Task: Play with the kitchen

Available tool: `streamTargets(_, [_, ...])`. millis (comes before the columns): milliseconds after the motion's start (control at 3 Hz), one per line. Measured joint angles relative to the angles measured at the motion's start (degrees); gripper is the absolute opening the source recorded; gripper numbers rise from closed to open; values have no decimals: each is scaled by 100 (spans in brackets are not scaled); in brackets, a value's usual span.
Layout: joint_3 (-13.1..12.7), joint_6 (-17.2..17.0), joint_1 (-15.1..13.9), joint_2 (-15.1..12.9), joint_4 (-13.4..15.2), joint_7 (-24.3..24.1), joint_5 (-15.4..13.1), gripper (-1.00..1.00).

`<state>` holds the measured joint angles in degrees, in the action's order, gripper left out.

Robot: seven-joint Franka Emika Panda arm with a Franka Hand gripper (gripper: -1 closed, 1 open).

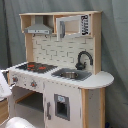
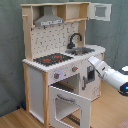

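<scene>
Kitchen (image 2: 60, 65), tall and upright on a wood floor (image 2: 15, 117), set before a grey curtain (image 2: 10, 50) in both exterior views. Long axis vertical; front faced toward the second exterior view's lower right.

Left to right across the kitchen in the second exterior view: grey hood (image 2: 49, 20) up top at the left; below it the black-red stovetop (image 2: 52, 59); under the stovetop, knobs (image 2: 56, 76) and an oven door (image 2: 70, 105) swung out sideways and standing open, oven cavity dark, contents impossible to make out. Further right, black faucet (image 2: 75, 40) arched over the sink (image 2: 82, 50); above, an upper cabinet door (image 2: 100, 11) at the top right corner.

Right of the kitchen, white robot arm (image 2: 112, 77) reaching in from the second exterior view's right edge, gripper (image 2: 93, 61) just beside the counter's front edge near the sink. Jaws: cannot tell whether released or clenched.

In the first exterior view, sink (image 1: 70, 75) with something metallic inside, not identifiable; white arm part (image 1: 4, 87) at the first exterior view's left edge, partly blocking the kitchen's lower left.
</scene>
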<state>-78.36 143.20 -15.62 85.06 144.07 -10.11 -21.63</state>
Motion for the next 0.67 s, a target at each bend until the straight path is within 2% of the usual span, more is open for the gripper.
streamTargets(667, [-22,899,441,-15,848,-47,5,100])
